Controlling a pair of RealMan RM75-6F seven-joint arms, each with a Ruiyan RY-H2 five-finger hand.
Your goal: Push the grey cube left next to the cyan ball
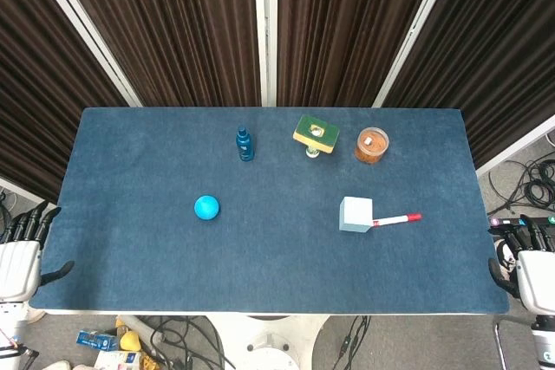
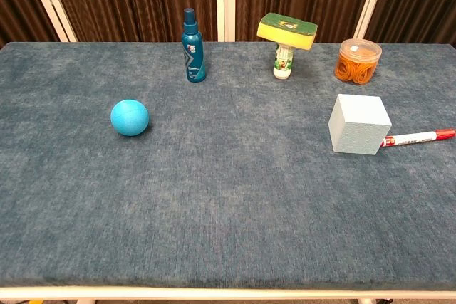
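Sitting on the right half of the bench (image 1: pixel 130 283), the grey cube (image 1: pixel 355 214) is well apart from both hands, which show only in the head view. The right hand (image 1: pixel 529 262) hangs beyond the bench's right edge, to the right of the cube and slightly nearer the front, its dark fingers (image 1: pixel 520 236) spread and holding nothing. The left hand (image 1: pixel 22 253) sits off the left edge at the near corner, fingers likewise apart and empty. The cyan ball (image 1: pixel 206 207) lies on the left half, in about the same row as the cube, with a wide stretch of bare cloth between them.

The cube is pale, matte and sharp-edged, resting flat. Touching or just beside its right face lies a marker (image 1: pixel 397 218) with a white barrel and a red cap pointing away to the right. The ball is smooth and round with a faint dimpled surface in the chest view. The bench is covered in a blue, felt-like mottled cloth. Along the far side stand a slim teal spray bottle (image 1: pixel 244 144), a small white bottle (image 2: pixel 283 60) with a yellow-and-green sponge (image 1: pixel 316 133) balanced on top, and a clear round tub (image 1: pixel 371 146) filled with orange rubber bands
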